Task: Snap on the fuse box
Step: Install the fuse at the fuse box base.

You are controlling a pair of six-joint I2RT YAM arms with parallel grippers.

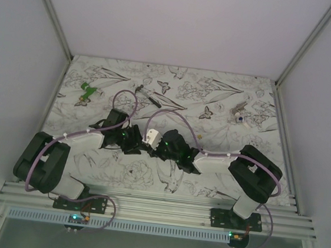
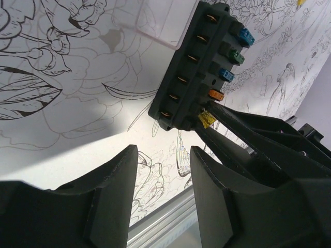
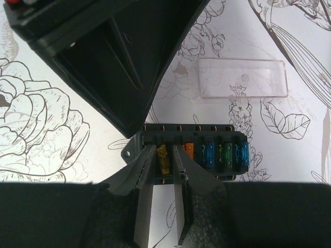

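Observation:
The black fuse box lies uncovered on the table, showing a row of yellow, orange, blue and green fuses. It also shows in the left wrist view. Its clear cover lies flat on the table just beyond it, apart from it. My right gripper stands over the box's left end, its fingers closed narrowly on either side of the yellow fuse. My left gripper is open and empty, a short way from the box's side. In the top view both grippers meet at the table's middle and hide the box.
A small green piece lies at the far left. A thin dark tool lies at the back middle. A small grey part lies at the back right. The left gripper's body looms close beside the box.

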